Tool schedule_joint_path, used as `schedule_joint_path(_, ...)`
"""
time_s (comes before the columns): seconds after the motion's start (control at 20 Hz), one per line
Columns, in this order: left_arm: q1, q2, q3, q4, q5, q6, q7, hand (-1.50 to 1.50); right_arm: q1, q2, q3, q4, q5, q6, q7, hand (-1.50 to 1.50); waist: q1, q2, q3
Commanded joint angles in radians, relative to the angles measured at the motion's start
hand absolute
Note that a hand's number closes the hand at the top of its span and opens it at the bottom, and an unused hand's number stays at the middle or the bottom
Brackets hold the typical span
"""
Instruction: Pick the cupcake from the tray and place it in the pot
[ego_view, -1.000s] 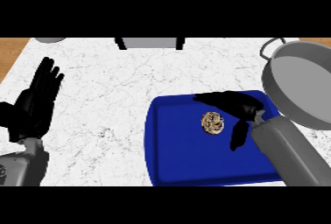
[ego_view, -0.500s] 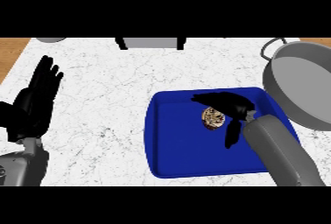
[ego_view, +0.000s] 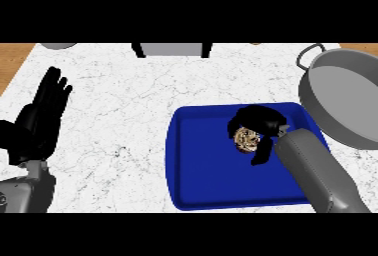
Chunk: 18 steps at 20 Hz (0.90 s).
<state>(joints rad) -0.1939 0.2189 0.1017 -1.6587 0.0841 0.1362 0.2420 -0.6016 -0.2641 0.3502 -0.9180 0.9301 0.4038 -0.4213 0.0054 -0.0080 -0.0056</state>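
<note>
Right hand (ego_view: 260, 120) is over the blue tray (ego_view: 203, 172), fingers and thumb curled around the cupcake (ego_view: 246, 139), closed on it from above and from the right side. Cupcake sits in the tray's upper middle part, closer to the far rim than the near one. Can't tell if it's touching the tray floor or already off it.

Cupcake look: small, round, tan-brown with dark speckles on top. Most of its top shows; my hand covers only its edges, and no wrapper detail can be made out.

Pot (ego_view: 347, 100) is grey, wide and shallow-looking, at the counter's (ego_view: 140, 100) right edge, just beside the tray's far right corner. Its right side is cut off by the view edge; one loop handle shows at its far left. My right forearm hides the tray's near right corner.

Left hand (ego_view: 40, 117) rests near the counter's left edge, fingers straight and up, holding nothing.

At the counter's far edge: a grey box-like thing with dark sides (ego_view: 171, 49) and a grey round thing (ego_view: 57, 45) at the far left corner, both cut off, can't identify either.

Count: one cupcake, one tray, one pot, two hands.
</note>
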Motion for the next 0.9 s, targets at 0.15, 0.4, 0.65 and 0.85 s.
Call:
schedule_joint_path(0.15,-0.051,-0.019,-0.002,-0.012,-0.027,0.022,0.058,0.00,0.050,0.039,-0.008,-0.035,0.058,0.004,-0.029,1.50,-0.004,0.008,0.006)
schedule_joint_path(0.4,-0.020,-0.019,0.026,0.051,-0.024,-0.011,-0.034,0.00,0.076,-0.016,-0.033,-0.011,0.097,-0.061,-0.150,1.50,-0.004,0.008,0.006)
schedule_joint_path(0.65,0.017,-0.012,0.029,-0.040,-0.018,0.011,0.049,0.00,0.443,-0.102,0.039,-0.425,0.091,-0.043,-0.055,1.50,-0.051,-0.010,0.005)
schedule_joint_path(0.85,0.054,0.009,0.076,0.008,0.001,-0.014,-0.027,0.00,0.665,-0.222,-0.001,-0.687,0.027,-0.036,-0.086,1.50,-0.083,-0.012,0.002)
